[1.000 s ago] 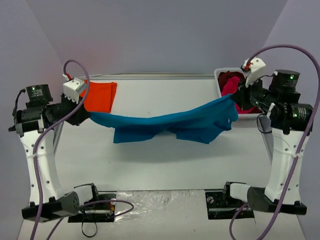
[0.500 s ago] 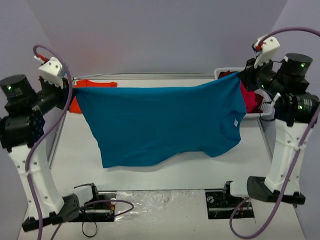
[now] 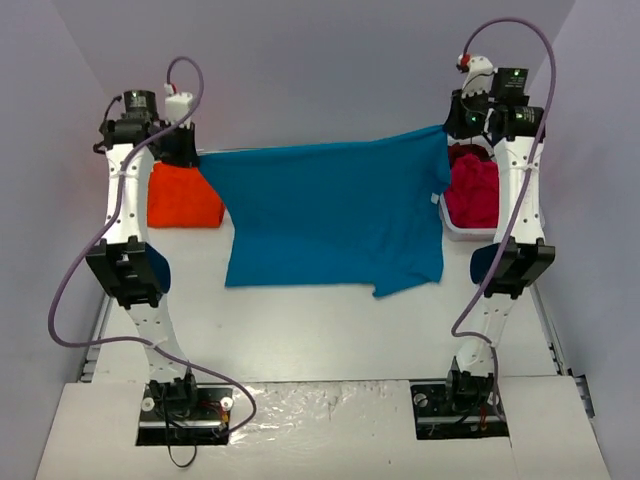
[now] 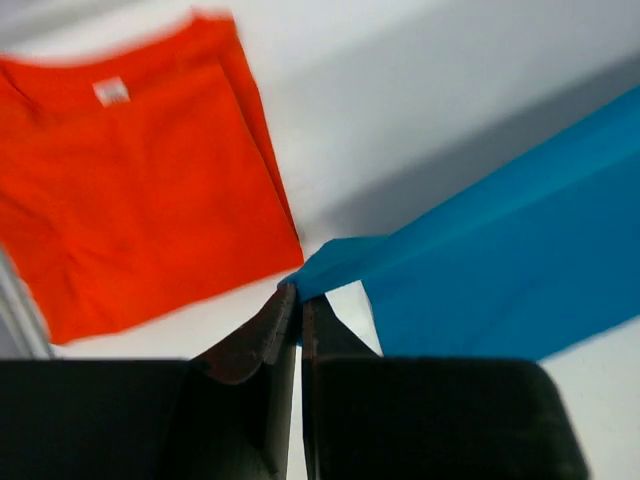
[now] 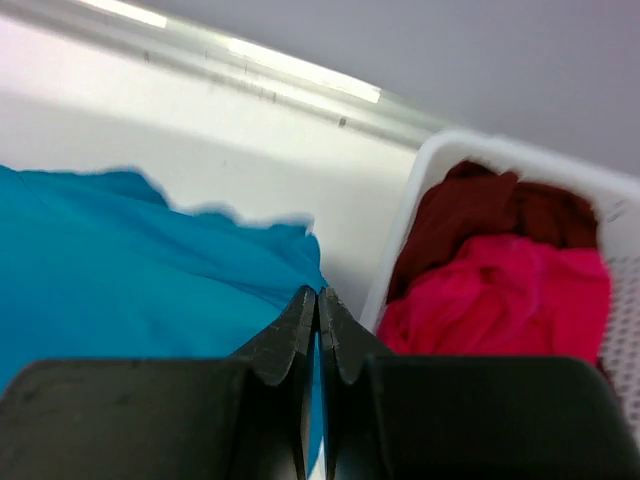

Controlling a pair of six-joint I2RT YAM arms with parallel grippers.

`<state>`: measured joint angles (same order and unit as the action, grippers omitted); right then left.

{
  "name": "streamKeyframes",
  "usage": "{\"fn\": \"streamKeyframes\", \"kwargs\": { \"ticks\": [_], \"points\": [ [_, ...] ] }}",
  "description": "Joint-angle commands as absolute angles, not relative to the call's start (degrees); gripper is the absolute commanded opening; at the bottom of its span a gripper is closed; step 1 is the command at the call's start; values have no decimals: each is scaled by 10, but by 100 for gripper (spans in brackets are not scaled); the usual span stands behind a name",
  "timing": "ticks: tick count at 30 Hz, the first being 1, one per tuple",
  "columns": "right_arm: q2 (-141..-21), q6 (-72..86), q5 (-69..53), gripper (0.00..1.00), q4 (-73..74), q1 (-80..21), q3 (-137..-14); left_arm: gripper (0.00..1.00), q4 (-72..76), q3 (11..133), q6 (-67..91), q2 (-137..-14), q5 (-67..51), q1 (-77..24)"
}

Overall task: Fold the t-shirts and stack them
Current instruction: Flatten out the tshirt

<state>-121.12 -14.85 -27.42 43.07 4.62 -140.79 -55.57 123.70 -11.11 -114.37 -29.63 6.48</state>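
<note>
orange t-shirt [image 3: 183, 196]: laid folded, far left
left gripper [image 3: 190, 152]: clamped on teal-blue t-shirt [image 3: 330, 215] corner
teal-blue t-shirt: held spread above table [image 3: 320, 330] between both grippers
right gripper [image 3: 452, 124]: clamped on opposite corner
basket [image 3: 455, 232]: filled with magenta-pink t-shirt [image 3: 475, 190]

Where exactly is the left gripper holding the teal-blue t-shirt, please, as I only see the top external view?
Observer: The left gripper is shut on a bunched corner of the teal-blue t-shirt.
Operator: And the right side?
Observer: The right gripper is shut on its edge, with cloth showing between the fingers.
Operator: Which way does the orange t-shirt lie?
Observer: The orange t-shirt shows a white label at its collar, on the side away from the gripper.
</note>
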Motion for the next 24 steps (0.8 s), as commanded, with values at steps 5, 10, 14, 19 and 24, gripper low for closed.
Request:
{"fn": "streamKeyframes", "kwargs": {
  "ticks": [5,10,14,19,24],
  "points": [
    [-1052,-130,-245,0,378,52,-1477,2,-604,1478,-89,-1050,-266,62],
    [-893,-144,-237,0,339,53,-1345,2,-538,1293,-96,-887,-266,62],
    [-796,-159,-249,0,338,53,-1156,2,-495,1090,-119,-778,-255,63],
    [-675,-156,-236,0,340,53,-1080,2,-479,962,-132,-639,-235,75],
    [-654,-134,-229,0,368,53,-1167,2,-547,1061,-127,-635,-243,76]
  ]
}}
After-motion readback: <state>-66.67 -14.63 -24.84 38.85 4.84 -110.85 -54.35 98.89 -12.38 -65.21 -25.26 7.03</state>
